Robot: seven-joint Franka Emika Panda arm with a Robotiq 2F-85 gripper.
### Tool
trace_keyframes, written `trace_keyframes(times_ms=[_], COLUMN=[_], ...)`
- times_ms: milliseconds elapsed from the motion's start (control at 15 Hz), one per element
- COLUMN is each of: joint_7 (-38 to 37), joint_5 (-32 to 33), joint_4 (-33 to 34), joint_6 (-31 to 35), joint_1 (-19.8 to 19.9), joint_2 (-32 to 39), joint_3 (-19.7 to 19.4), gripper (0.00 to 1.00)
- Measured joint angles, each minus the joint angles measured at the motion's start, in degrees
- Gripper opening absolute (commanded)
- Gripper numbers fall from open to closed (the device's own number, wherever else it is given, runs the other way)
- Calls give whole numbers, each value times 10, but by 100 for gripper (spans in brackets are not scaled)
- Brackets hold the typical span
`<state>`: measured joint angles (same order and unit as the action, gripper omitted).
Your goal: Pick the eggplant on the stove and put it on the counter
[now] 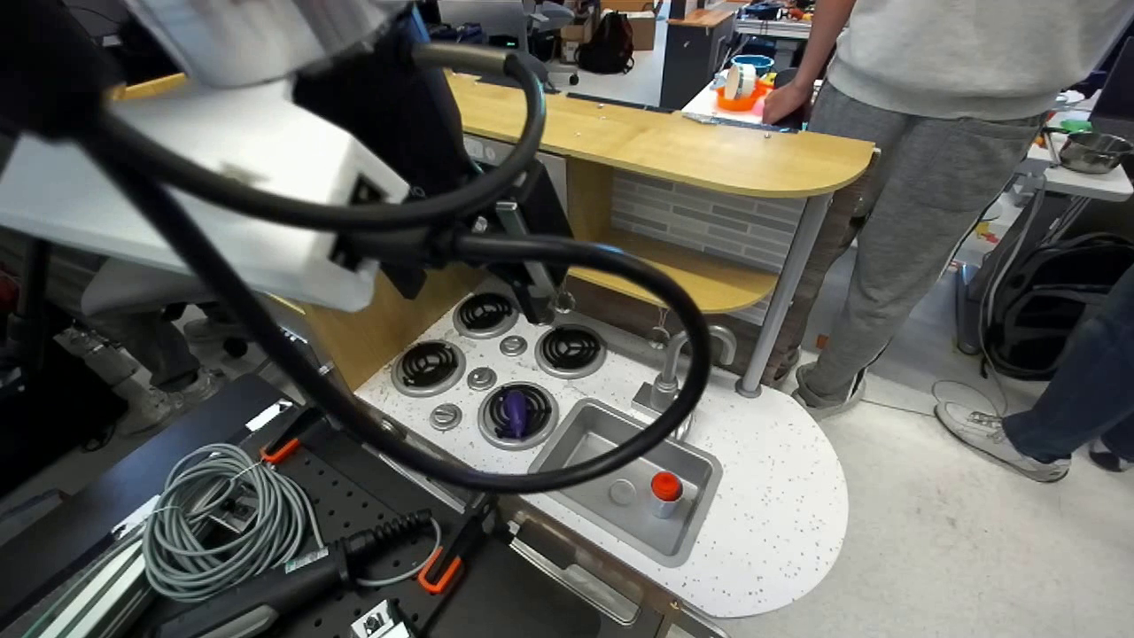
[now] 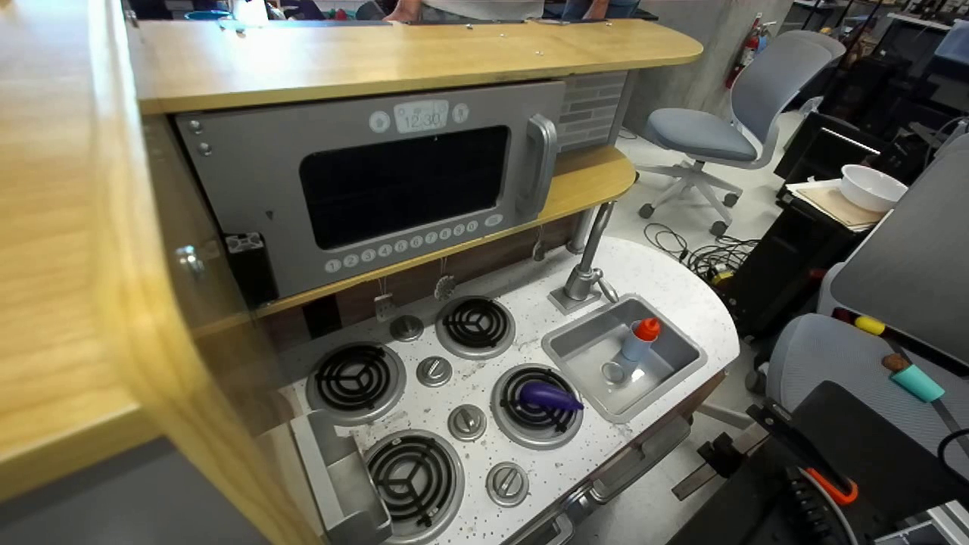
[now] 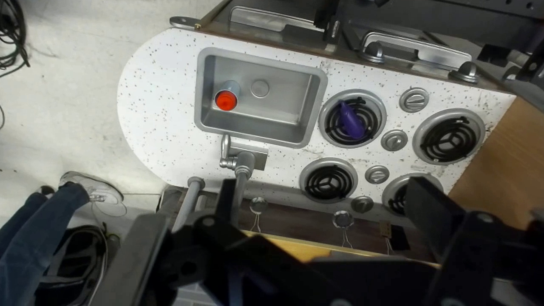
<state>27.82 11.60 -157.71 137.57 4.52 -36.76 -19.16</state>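
Exterior view: right-hand sink [image 2: 640, 375] is holding red-topped cup [image 2: 634, 348].
Eggplant [image 2: 546, 394] is lying on near-right stove burner [image 2: 528, 425]; pincer [image 3: 323, 191] is gaping.

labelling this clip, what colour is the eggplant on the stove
The eggplant is dark purple; the wrist view shows it best.

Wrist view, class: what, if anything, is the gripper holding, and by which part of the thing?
Nothing is held. The gripper stands open and empty, and the eggplant lies on a stove burner, apart from it.
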Motion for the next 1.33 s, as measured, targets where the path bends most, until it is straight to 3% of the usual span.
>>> trace_keyframes(times_ms=[800,1333], joint_7=[1,-14], joint_5=[-22,-56], joint_4=[1,73], joint_6=[197,237], joint_1=[-62,-57], joint_2=[243,417], joint_3=[45,105], gripper=[100,100])
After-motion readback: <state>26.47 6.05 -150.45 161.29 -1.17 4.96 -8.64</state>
